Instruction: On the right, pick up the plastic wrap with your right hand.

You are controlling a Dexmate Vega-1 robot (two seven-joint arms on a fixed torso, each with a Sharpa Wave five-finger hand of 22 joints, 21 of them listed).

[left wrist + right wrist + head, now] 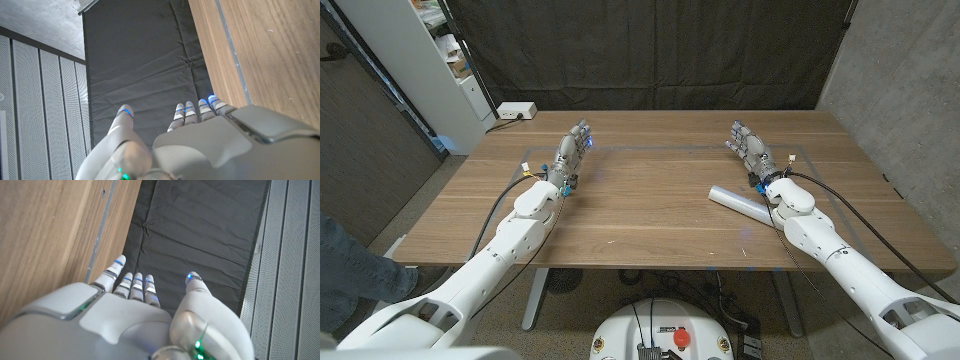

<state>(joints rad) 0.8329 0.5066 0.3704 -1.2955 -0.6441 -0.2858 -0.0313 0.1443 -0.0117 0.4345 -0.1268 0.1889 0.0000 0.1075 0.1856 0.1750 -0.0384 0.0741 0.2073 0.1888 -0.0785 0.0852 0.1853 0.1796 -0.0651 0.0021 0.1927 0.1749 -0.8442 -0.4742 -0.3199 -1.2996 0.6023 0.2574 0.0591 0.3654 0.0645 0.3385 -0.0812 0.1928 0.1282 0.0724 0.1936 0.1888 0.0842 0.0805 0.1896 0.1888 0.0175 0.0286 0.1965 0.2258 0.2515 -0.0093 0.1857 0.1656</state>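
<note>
Wooden table (650,215) bearing plastic wrap roll (738,204)

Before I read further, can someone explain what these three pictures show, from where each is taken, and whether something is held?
This is a two-armed robot at a wooden table. The wide picture looks down from its head. The other two come from cameras on its wrists, looking along the palm of each hand toward a dark curtain. The left hand and right hand are open and hold nothing. A roll of plastic wrap lies on the table beside the right forearm. A white power strip sits at the far left corner.
</note>
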